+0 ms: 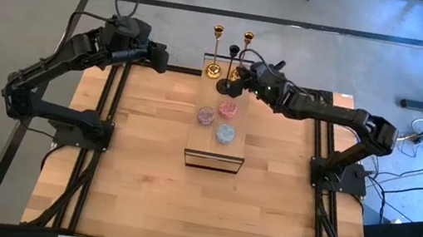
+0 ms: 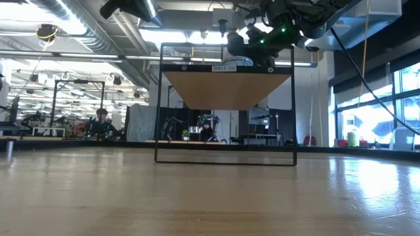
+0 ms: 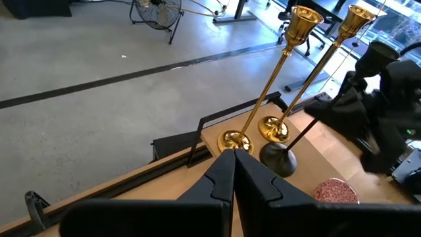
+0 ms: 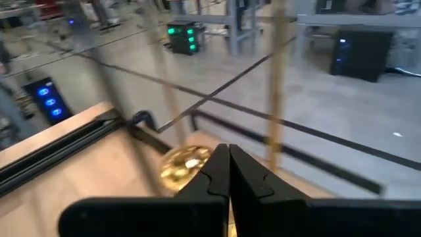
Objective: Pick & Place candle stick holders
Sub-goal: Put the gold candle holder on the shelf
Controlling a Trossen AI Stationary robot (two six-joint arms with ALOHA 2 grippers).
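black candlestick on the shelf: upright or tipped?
Upright. In the left wrist view the black candlestick sits flat on its round base on the shelf, beside two gold candlesticks.

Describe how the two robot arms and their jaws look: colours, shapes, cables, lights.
Both arms are dark, near-black jointed links on black bases bolted to black rails. The left arm carries a black cable looping above its wrist. The right arm shows small green lights near its wrist. Each gripper, left and right, ends in two matte black, wedge-shaped jaws tapering to thin tips.
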